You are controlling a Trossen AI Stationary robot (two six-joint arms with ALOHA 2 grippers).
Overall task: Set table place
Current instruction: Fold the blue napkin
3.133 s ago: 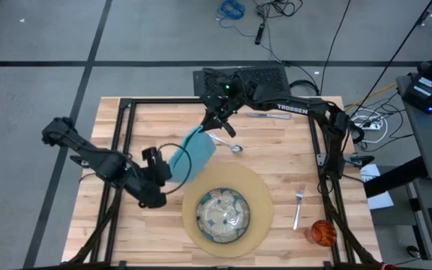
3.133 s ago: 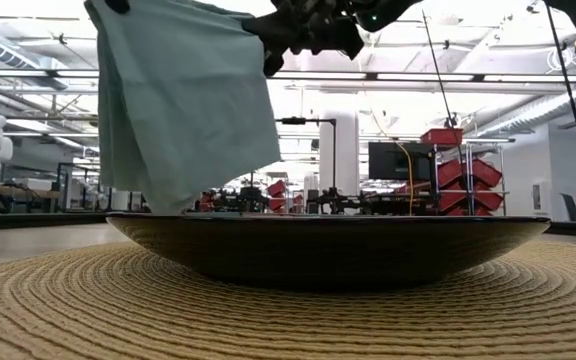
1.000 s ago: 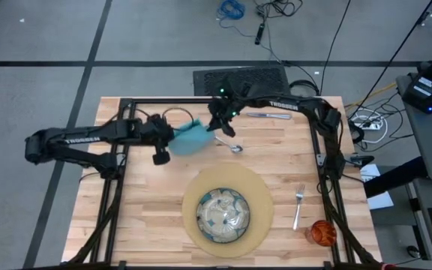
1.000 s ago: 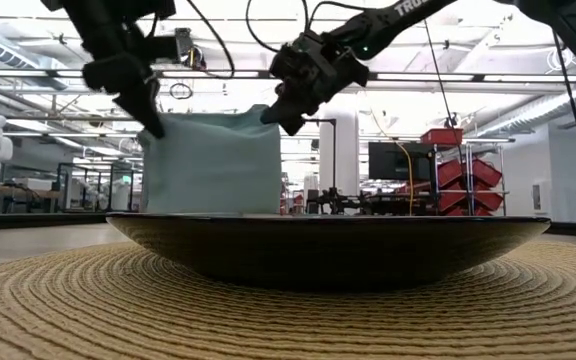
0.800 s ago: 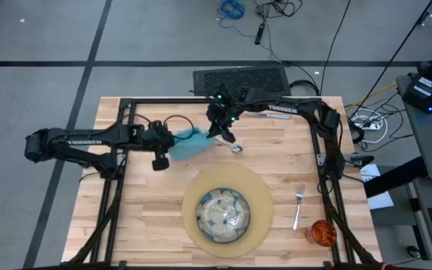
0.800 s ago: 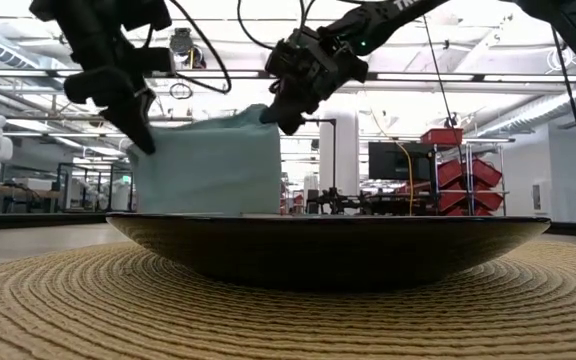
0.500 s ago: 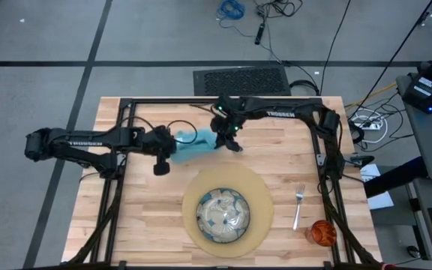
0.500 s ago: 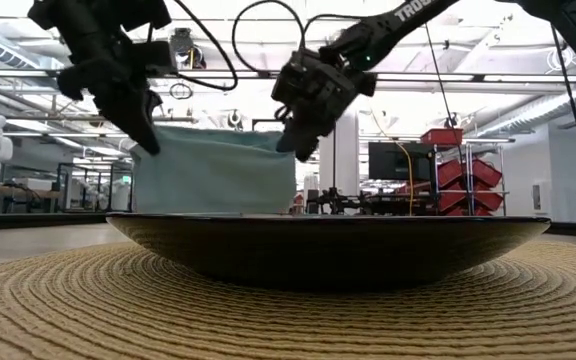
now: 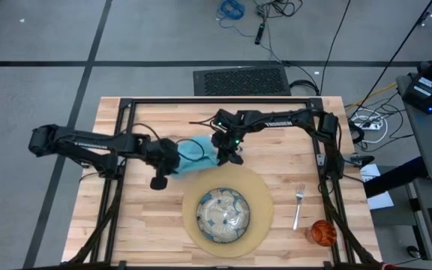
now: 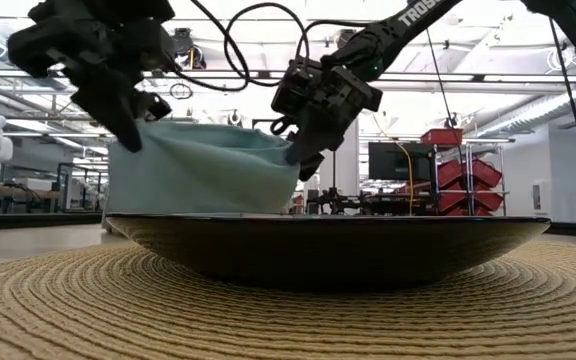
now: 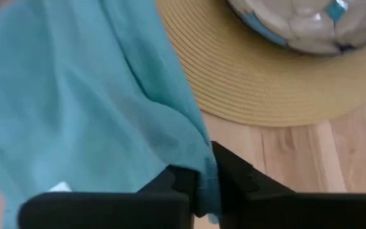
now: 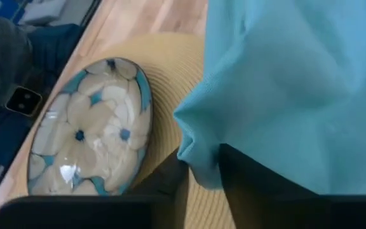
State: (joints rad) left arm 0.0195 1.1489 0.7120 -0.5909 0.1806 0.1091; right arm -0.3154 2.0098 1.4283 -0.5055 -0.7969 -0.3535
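Two grippers share one teal napkin (image 9: 193, 152) in the high view: the left gripper (image 9: 172, 159) pinches its left edge and the right gripper (image 9: 228, 152) its right edge, above the table (image 9: 276, 157) just behind the round placemat (image 9: 259, 196). The plate (image 9: 223, 215) sits on the placemat. To the right of the mat lies a fork (image 9: 298, 204), and near the table's front right corner stands an orange cup (image 9: 322, 232).

In the low view the napkin (image 10: 203, 170) hangs stretched and slightly sagging between the left gripper (image 10: 128, 135) and the right gripper (image 10: 298, 155), behind the plate's dark rim (image 10: 328, 245), which rests on the woven placemat (image 10: 288, 315).

In the left wrist view the gripper's dark fingers (image 11: 237, 175) are nearly closed, with a fold of the napkin (image 11: 94, 114) caught between them; the cloth spreads away from the gripper, with the placemat (image 11: 272, 89) and plate (image 11: 310, 25) beyond it.

In the right wrist view the fingers (image 12: 246, 168) stand narrowly apart, with a bunched corner of the napkin (image 12: 284, 83) between them; the plate (image 12: 91, 124) and placemat (image 12: 170, 83) lie below, just beside the cloth.
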